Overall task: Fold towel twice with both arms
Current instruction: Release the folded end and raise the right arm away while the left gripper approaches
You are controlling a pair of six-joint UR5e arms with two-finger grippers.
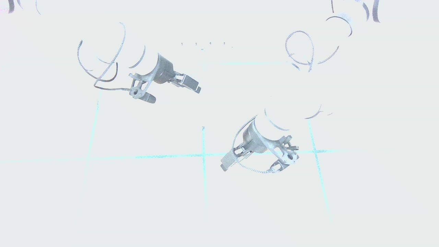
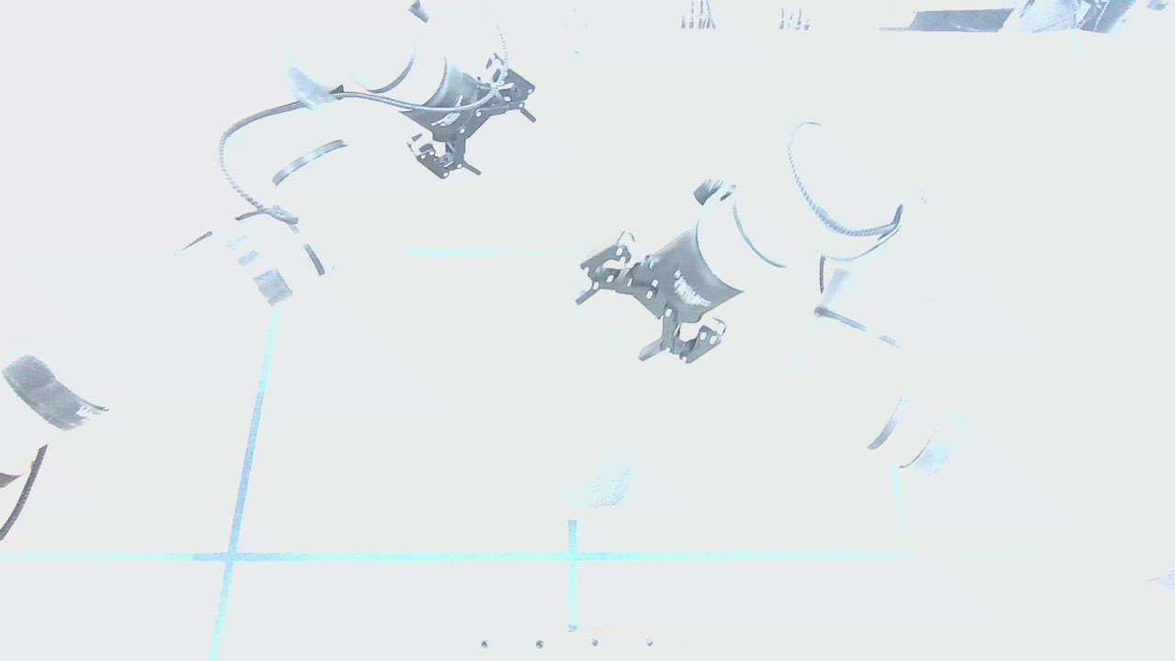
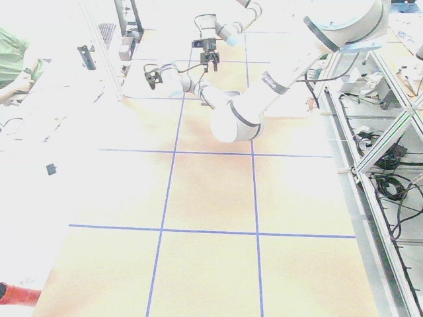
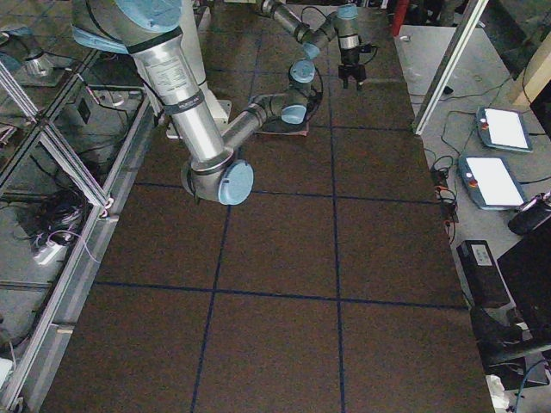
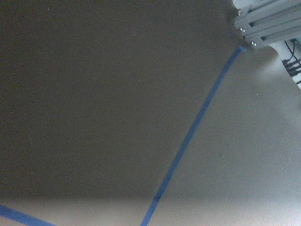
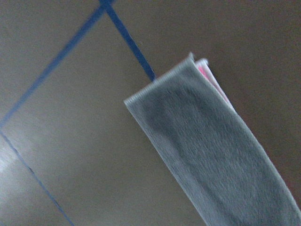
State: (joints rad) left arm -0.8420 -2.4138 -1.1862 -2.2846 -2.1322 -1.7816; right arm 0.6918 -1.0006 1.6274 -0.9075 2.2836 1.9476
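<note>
Grey terry faces up, with pink showing only along one folded edge. The towel lies on the tabletop as a narrow strip, one short end lying over the blue tape line. Right pincer hangs off the tabletop just beyond the tape line, fingers spread, holding nothing. Left pincer is farther from the tape line, likewise released and empty. Front and overhead views are badly washed out.

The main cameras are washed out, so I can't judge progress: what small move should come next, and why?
Probably retreat: raise the left gripper and right gripper clear. Both are open, holding nothing, and the towel lies as a narrow folded strip, grey outside, pink peeking at its layered end.
</note>
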